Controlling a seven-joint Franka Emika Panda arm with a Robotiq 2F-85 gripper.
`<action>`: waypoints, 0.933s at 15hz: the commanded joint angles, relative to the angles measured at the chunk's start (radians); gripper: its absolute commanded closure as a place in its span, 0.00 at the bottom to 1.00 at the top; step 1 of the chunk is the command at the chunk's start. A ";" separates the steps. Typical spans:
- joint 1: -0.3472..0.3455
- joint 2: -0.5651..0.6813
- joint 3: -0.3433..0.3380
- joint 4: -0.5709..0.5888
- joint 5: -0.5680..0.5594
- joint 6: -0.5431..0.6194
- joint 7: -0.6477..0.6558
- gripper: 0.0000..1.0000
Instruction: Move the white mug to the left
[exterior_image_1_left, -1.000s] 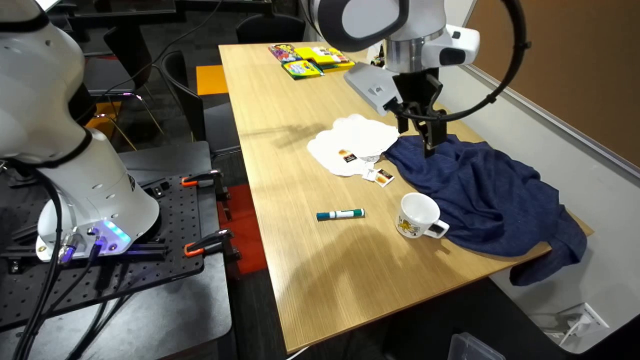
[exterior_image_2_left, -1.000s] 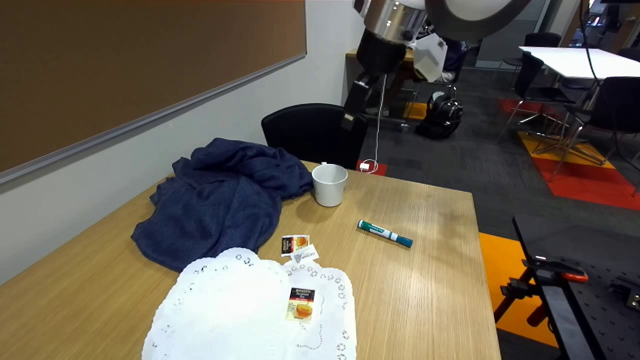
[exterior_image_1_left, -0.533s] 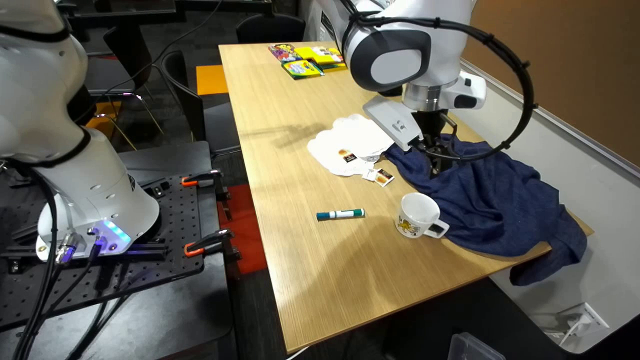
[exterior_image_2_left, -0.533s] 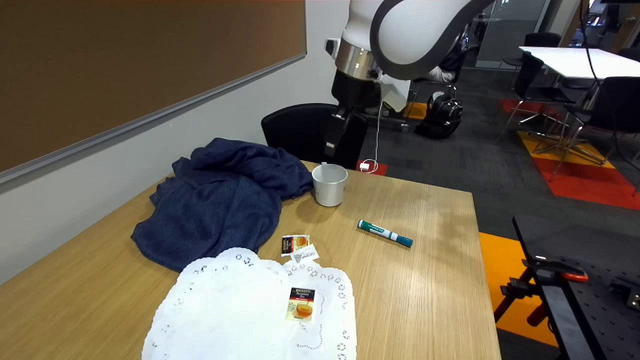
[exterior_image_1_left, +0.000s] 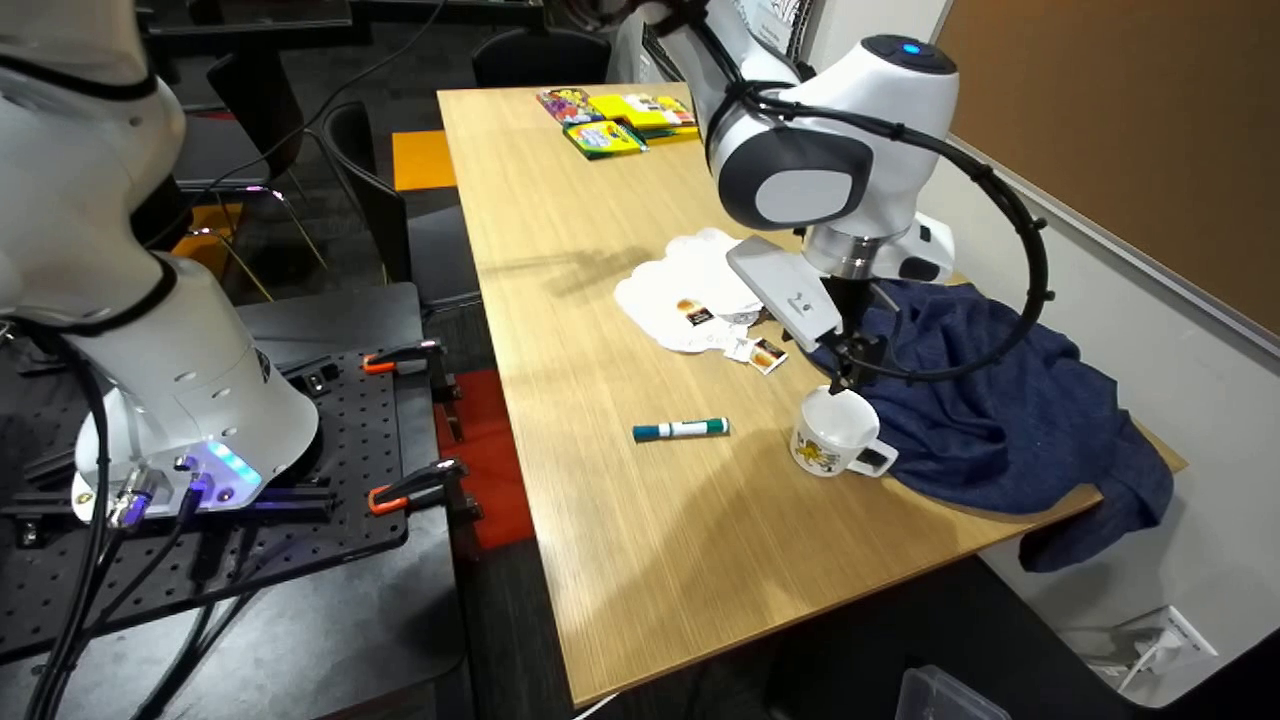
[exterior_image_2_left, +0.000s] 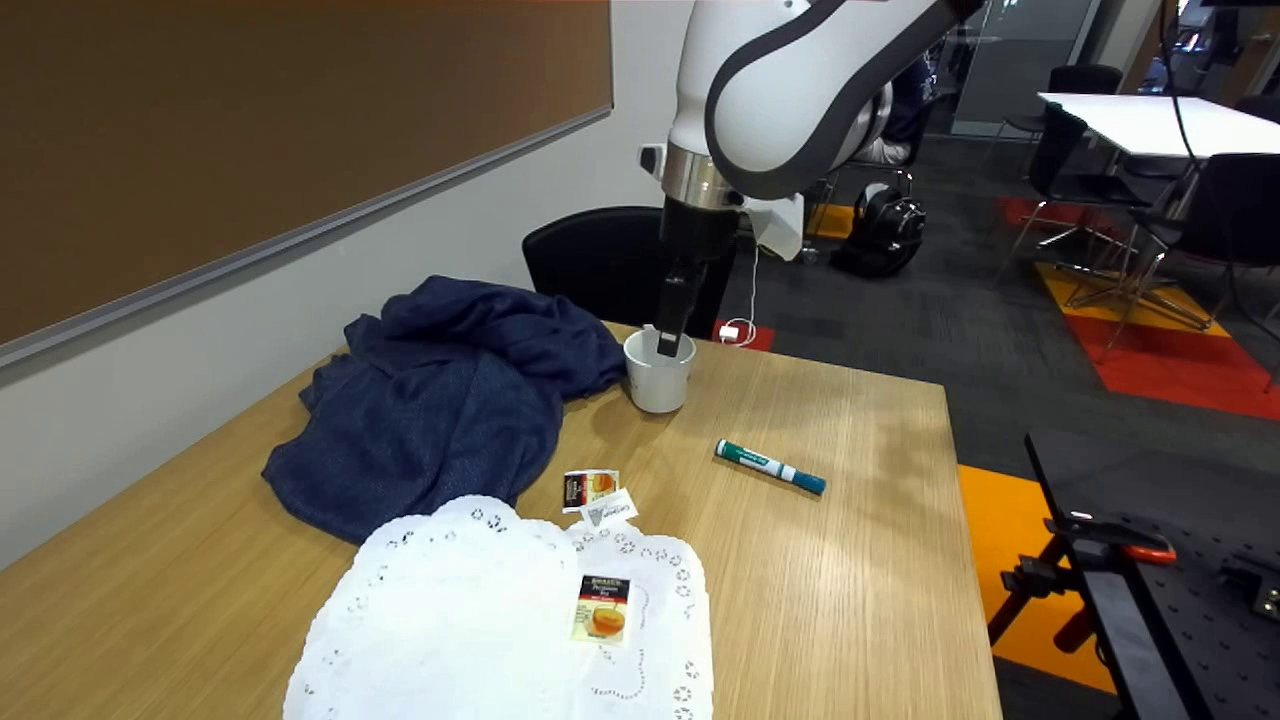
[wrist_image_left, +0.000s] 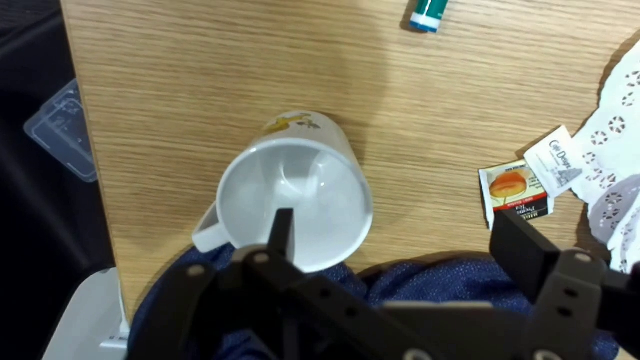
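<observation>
My jaws stand wide apart, aimed down at the bench (exterior_image_2_left: 860, 600), where the white mug (wrist_image_left: 300, 185) sits upright near one end. In the wrist view one of my fingers (wrist_image_left: 283, 227) crosses in front of the mug's open mouth, and the other shows off to the side, before the edge of the dark blue cloth (exterior_image_2_left: 430, 420); whether either touches the rim or dips past it, I cannot tell. The mug's handle (wrist_image_left: 210, 239) points toward the cloth, which lies heaped just beside it, and a yellow picture (wrist_image_left: 285, 124) shows on the mug's side. On the side toward my base (exterior_image_1_left: 210, 370) lies a green marker (exterior_image_1_left: 681, 429), apart from the mug. Farther along the bench are white paper doilies (exterior_image_2_left: 450, 620) with a tea packet (exterior_image_2_left: 602, 610) on top; a second packet (exterior_image_2_left: 586, 488) lies just off their edge, one corner under a small white slip (exterior_image_2_left: 608, 509) that reaches the doilies. Yellow boxes (exterior_image_1_left: 605, 140) lie toward the far end, a brown corkboard (exterior_image_2_left: 300, 140) runs along the wall (exterior_image_2_left: 560, 190), and a black chair (exterior_image_2_left: 610, 260) stands past the end of the bench where the mug is.
</observation>
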 joint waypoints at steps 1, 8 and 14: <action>-0.021 0.053 0.022 0.052 0.012 -0.043 -0.036 0.00; -0.006 0.163 0.028 0.137 -0.035 -0.015 -0.039 0.00; 0.000 0.243 0.013 0.223 -0.078 -0.026 -0.015 0.29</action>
